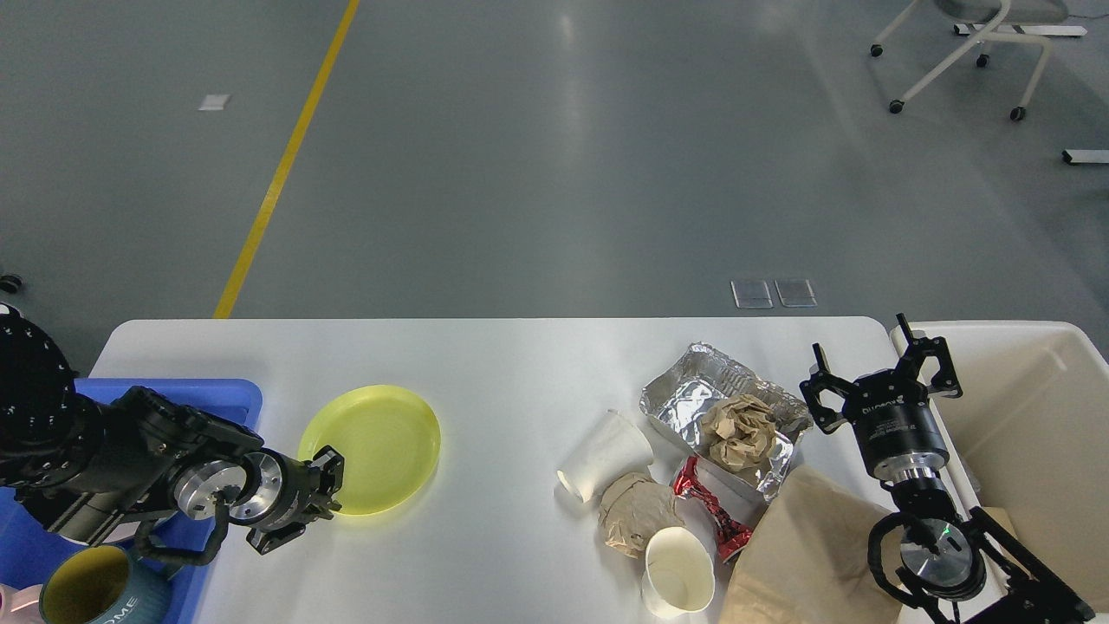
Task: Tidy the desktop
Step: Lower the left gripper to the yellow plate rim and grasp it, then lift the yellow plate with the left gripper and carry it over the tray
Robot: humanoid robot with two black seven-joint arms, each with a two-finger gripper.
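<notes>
A: Left gripper (327, 487)?
B: Clamped on yellow plate (371, 448) rim, on desktop (511, 373).
A: Right gripper (879, 374)?
B: Spread wide, holding nothing, just right of foil tray (684, 399), beside cream bin (1040, 416).

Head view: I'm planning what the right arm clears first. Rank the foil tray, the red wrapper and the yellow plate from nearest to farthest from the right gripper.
From the right gripper:
1. Foil tray, just to its left.
2. Red wrapper, lower left, beside the brown paper bag.
3. Yellow plate, far across the desktop, by the left gripper.

Plate (371, 448) left on desktop (520, 364) (litter (693, 485) right, seemingly heaped)
</notes>
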